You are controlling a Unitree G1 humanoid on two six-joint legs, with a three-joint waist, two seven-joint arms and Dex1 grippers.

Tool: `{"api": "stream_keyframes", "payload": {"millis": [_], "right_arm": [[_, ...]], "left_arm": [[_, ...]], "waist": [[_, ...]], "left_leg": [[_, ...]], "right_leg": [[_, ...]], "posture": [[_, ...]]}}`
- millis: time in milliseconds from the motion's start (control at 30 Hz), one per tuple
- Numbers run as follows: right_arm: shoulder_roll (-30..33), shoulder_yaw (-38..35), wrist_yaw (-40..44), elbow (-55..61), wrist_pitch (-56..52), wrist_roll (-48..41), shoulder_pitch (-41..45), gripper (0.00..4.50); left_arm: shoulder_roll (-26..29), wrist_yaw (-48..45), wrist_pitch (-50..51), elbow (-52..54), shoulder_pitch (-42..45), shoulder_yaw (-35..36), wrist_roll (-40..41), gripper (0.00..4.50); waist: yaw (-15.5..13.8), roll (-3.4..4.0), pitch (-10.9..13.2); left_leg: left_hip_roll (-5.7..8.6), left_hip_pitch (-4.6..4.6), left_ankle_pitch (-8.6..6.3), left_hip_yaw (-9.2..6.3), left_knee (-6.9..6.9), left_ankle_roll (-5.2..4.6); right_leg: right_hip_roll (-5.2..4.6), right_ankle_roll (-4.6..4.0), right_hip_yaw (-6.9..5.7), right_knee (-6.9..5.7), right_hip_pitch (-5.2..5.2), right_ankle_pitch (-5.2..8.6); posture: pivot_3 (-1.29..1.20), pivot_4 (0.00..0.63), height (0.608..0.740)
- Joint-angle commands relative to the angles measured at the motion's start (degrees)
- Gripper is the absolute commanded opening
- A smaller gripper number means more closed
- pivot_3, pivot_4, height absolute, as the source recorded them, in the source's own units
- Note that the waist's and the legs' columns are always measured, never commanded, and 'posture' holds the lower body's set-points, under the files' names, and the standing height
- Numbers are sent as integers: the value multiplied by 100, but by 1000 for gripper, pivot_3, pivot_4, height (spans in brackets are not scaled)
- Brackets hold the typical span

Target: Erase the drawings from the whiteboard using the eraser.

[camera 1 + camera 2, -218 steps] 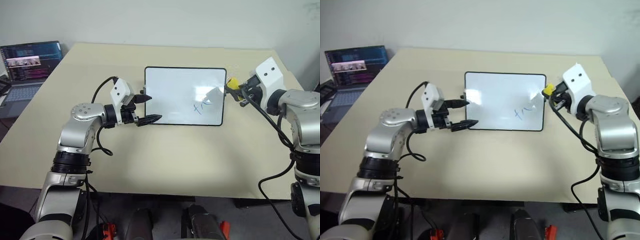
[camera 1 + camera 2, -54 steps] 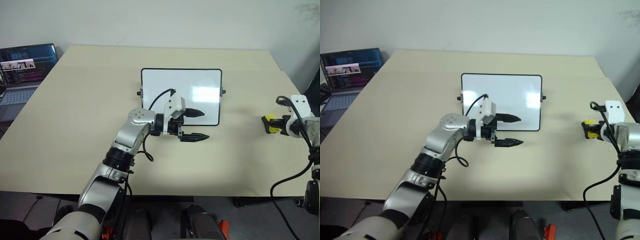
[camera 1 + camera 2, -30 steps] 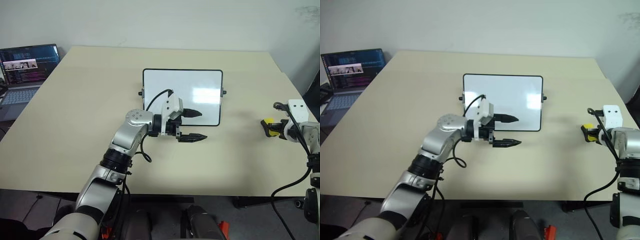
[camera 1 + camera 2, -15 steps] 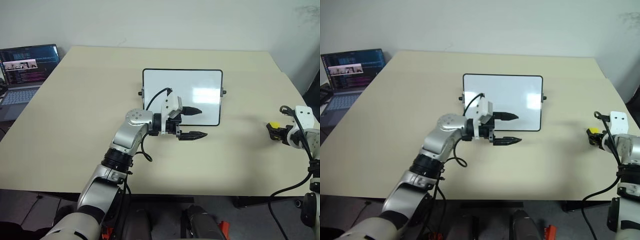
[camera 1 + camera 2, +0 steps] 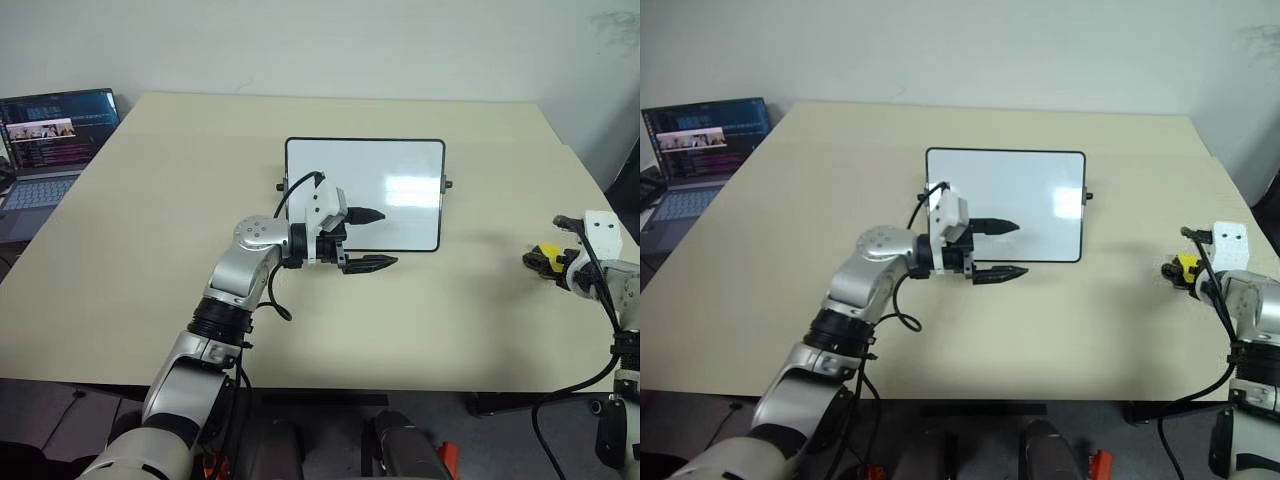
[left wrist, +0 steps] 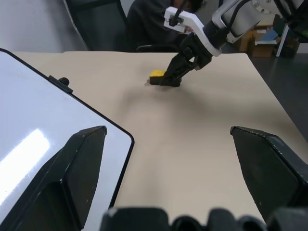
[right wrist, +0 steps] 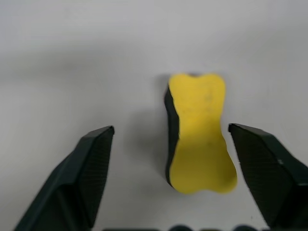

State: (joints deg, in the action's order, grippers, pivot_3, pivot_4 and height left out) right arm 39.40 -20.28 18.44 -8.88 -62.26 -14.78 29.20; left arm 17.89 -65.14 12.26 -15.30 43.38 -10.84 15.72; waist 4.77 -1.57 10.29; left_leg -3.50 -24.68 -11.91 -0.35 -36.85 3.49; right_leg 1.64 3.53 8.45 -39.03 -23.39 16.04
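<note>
The whiteboard (image 5: 365, 170) lies flat at the table's middle, its face plain white with glare. The drawings are out of view; I see no marks on the board. My left gripper (image 5: 385, 238) hovers open over the board's near edge, pointing right, with nothing between its fingers. The eraser (image 7: 199, 132), a yellow block with a dark side, lies on the table near the right edge (image 5: 548, 251). My right gripper (image 7: 171, 127) stands open around it, one finger (image 7: 91, 178) well off to one side and the other (image 7: 264, 168) close by. The left wrist view shows the eraser (image 6: 159, 76) at the tips of the right gripper (image 6: 171, 77).
An open laptop (image 5: 50, 130) sits beyond the table's far left corner. The table's right edge (image 5: 590, 170) runs close behind the eraser. A dark office chair (image 6: 96, 24) stands past the table's right side.
My right gripper has opened and let go of the eraser, which now rests on the table. The left gripper has moved to the right. The blue marks seen on the board earlier are gone.
</note>
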Motion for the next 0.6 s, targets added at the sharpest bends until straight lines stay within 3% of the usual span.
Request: {"api": "stream_keyframes", "payload": {"millis": [33, 267, 367, 467, 600], "right_arm": [[282, -160, -190, 507, 28, 113, 111, 4485], [-123, -219, -511, 1033, 1100, 80, 491, 4485], [-716, -29, -866, 1057, 2503, 367, 295, 4485], [-1767, -256, -918, 682, 3476, -75, 221, 4485], [-2080, 89, -1125, 43, 4569, 419, 129, 4485]], "left_arm": [[53, 99, -33, 170, 198, 217, 92, 4500], [184, 888, -228, -51, 409, 865, 59, 4500], [318, 1823, -268, -170, 477, 1515, 20, 4500], [687, 3146, -400, -270, 239, 2238, -303, 4500], [922, 3827, -360, -378, -141, 2454, -536, 4500]], "waist": [[-1, 1, 1], [25, 2, 1], [21, 1, 1], [70, 1, 0], [5, 3, 1]], "left_leg": [[0, 0, 0, 0, 0, 0], [-1, 2, 0, 0, 1, 0], [-1, 2, 0, -1, 2, 0], [-7, 3, 0, -3, 2, 0], [-2, 2, -1, -2, 6, 0]], "right_leg": [[0, 0, 0, 0, 0, 0], [0, 1, 2, -1, -1, 0], [1, 1, 0, 0, -1, 0], [4, 0, 2, -1, -1, 0], [-4, 0, -2, 0, -2, -1]], "posture": [[0, 150, 740], [0, 150, 740], [0, 150, 740], [0, 150, 740], [0, 150, 740]]}}
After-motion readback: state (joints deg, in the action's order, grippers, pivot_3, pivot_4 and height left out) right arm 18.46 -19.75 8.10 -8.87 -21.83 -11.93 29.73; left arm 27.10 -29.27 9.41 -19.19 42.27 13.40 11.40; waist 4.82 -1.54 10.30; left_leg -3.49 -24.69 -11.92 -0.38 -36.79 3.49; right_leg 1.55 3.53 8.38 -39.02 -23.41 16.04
